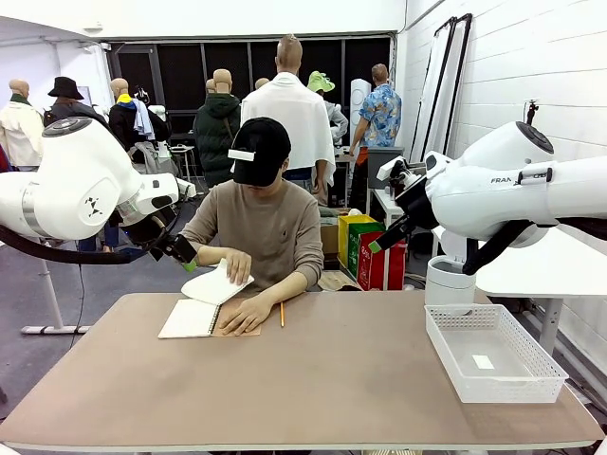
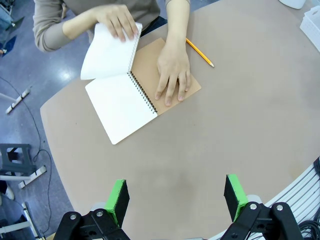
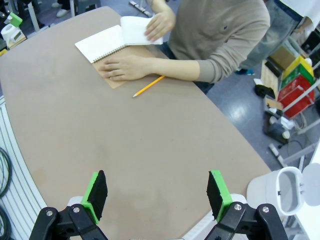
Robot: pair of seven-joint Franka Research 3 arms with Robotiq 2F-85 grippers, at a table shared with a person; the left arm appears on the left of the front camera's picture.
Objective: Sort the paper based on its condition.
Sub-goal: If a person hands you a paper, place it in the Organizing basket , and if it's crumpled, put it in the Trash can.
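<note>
A person at the far side lifts a white sheet of paper off an open spiral notebook. Their other hand presses flat on its brown cover. My left gripper hangs open in the air, left of the person and above the table's near-left part, holding nothing. High at the right, my right gripper is open too, with bare tabletop under its green pads.
A yellow pencil lies beside the notebook. A white mesh basket stands at the table's right edge with a small white patch on its floor. A white cylinder stands behind it. The brown table is bare across its middle.
</note>
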